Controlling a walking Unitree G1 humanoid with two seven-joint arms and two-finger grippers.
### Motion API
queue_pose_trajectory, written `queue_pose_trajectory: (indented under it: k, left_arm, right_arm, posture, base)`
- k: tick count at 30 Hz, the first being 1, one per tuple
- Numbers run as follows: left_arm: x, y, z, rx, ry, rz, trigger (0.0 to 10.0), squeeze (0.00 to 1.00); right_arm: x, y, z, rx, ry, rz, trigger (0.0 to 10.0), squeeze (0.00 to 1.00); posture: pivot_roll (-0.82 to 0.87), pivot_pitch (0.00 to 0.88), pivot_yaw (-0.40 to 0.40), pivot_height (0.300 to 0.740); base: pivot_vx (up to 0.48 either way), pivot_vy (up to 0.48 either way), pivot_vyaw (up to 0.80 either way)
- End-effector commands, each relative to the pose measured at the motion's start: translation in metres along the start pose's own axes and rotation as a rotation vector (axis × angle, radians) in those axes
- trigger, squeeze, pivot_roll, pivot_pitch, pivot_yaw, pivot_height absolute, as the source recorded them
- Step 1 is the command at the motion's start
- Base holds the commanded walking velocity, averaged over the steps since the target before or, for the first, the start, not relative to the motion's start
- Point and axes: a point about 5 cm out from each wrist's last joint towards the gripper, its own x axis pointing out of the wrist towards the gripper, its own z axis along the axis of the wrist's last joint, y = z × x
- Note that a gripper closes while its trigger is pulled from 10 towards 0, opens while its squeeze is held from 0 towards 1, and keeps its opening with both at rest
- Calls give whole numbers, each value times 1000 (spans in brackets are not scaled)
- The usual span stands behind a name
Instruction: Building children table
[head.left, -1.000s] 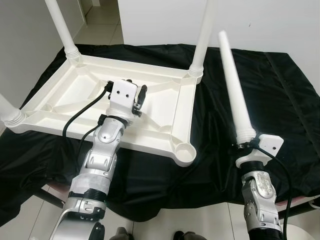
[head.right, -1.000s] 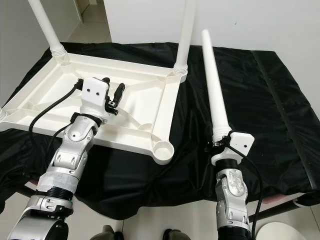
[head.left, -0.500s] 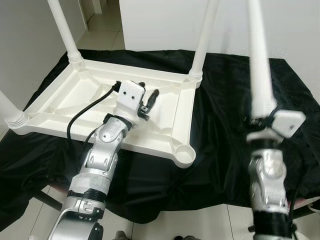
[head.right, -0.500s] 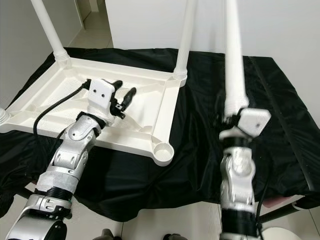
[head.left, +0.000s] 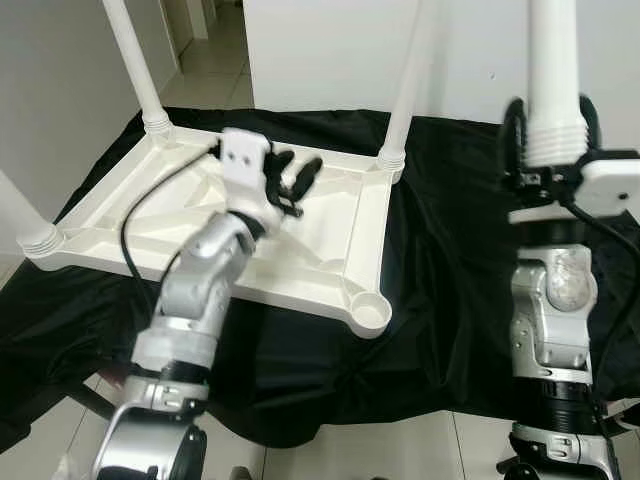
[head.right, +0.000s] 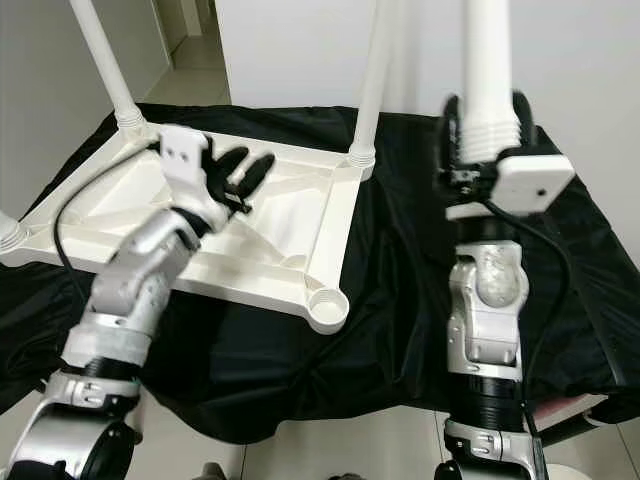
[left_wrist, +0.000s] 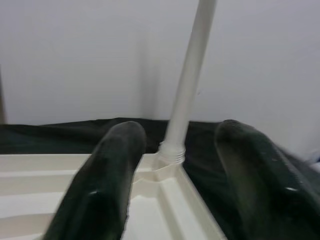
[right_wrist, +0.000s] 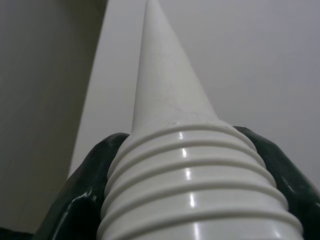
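- A white plastic children's tabletop (head.left: 330, 250) lies upside down on a table draped in black cloth (head.left: 450, 260), towards the table's left and far side.
- Three white legs stand upright in the tabletop's corner sockets: one at the far-left corner (head.left: 135, 65), one at the far-right corner (head.left: 405, 90) and one at the near-left corner (head.left: 20, 215).
- The near-right corner socket (head.left: 368, 312) is an open round cup with no leg in it.
- The left gripper (head.left: 292, 180) hangs over the ribbed underside of the tabletop, near its far edge; its jaws are spread apart and grasp nothing. In the left wrist view the two black fingers (left_wrist: 107, 180) frame the far-right leg.
- The right gripper (head.left: 548, 140) is raised over the right part of the table, well apart from the tabletop. Its jaws are clenched around the ridged base of a fourth white leg (head.left: 552, 60), which it holds upright.
- In the right wrist view the leg tapers away from its ridged collar (right_wrist: 192, 185).
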Motion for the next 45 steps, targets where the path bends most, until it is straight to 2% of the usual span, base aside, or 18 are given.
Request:
queue_pose_trajectory:
  k: [1,5,8,10,13,14,15,16,17,18,19,21,23,26,29,40,44,45]
  left_arm:
    - [-1,-10,6,-45,-15,-272,10000,1000]
    - [6,-7,21,-155,-54,-299,10000,1000]
    - [7,-8,26,-178,-60,-332,10000,1000]
    - [8,-8,36,-261,-70,-386,10000,1000]
    - [8,-9,39,-298,-70,-407,10000,1000]
    - [7,-10,43,-364,-65,-444,10000,1000]
    - [7,-10,43,-364,-65,-444,10000,1000]
    - [6,-12,48,-436,-69,-490,10000,635]
    - [6,-12,48,-436,-69,-490,10000,635]
    - [6,-14,52,-492,-72,-529,10000,0]
    - [6,-14,52,-492,-72,-529,10000,0]
    - [4,-17,57,-563,-87,-585,10000,0]
    - [4,-17,57,-563,-87,-585,10000,0]
    - [3,-22,58,-588,-86,-618,10000,0]
    - [3,-25,58,-589,-74,-633,10000,0]
    - [5,-29,56,-587,-13,-641,10000,0]
    - [6,-29,56,-584,-5,-633,10000,0]
    - [8,-26,60,-595,-12,-622,10000,0]
  right_arm:
    - [0,3,2,12,-5,26,10000,0]
    - [-2,15,0,47,13,102,10000,0]
    - [-4,19,-1,60,26,128,10000,0]
    - [-8,26,-5,85,53,179,10000,0]
    - [-10,28,-6,93,60,193,10000,0]
    - [-12,30,-7,116,77,210,10000,0]
    - [-12,30,-7,116,77,210,10000,0]
    - [-15,34,-10,156,102,234,10000,0]
    - [-15,34,-10,156,102,234,10000,0]
    - [-18,37,-12,196,125,252,10000,0]
    - [-18,37,-12,196,125,252,10000,0]
    - [-22,43,-15,267,155,277,10000,0]
    - [-22,43,-15,267,155,277,10000,0]
    - [-30,52,-18,373,194,323,10000,0]
    - [-36,57,-20,428,217,358,10000,0]
    - [-52,68,-19,535,269,480,10000,0]
    - [-55,69,-19,555,276,493,10000,0]
    - [-62,66,-19,576,290,496,10000,0]
  posture:
    - [-24,15,-4,740]
    - [-40,27,11,740]
    - [-40,27,11,740]
    - [-44,31,14,740]
    - [-44,31,14,740]
    - [-45,34,14,740]
    - [-45,34,14,740]
    - [-45,37,18,740]
    - [-45,37,18,740]
    - [-44,38,18,740]
    - [-44,38,18,740]
    - [-43,39,24,740]
    - [-43,39,24,740]
    - [-43,39,28,740]
    - [-39,41,34,740]
    - [-38,45,62,740]
    - [-39,46,65,740]
    - [-35,49,71,740]
  base:
    - [0,0,0]
    - [0,0,0]
    - [0,0,0]
    - [0,0,0]
    - [0,0,0]
    - [0,0,0]
    - [0,0,0]
    - [0,0,0]
    - [0,0,0]
    - [0,0,0]
    - [0,0,0]
    - [0,0,0]
    - [0,0,0]
    - [0,0,0]
    - [0,0,0]
    - [0,0,0]
    - [0,0,0]
    - [0,0,0]
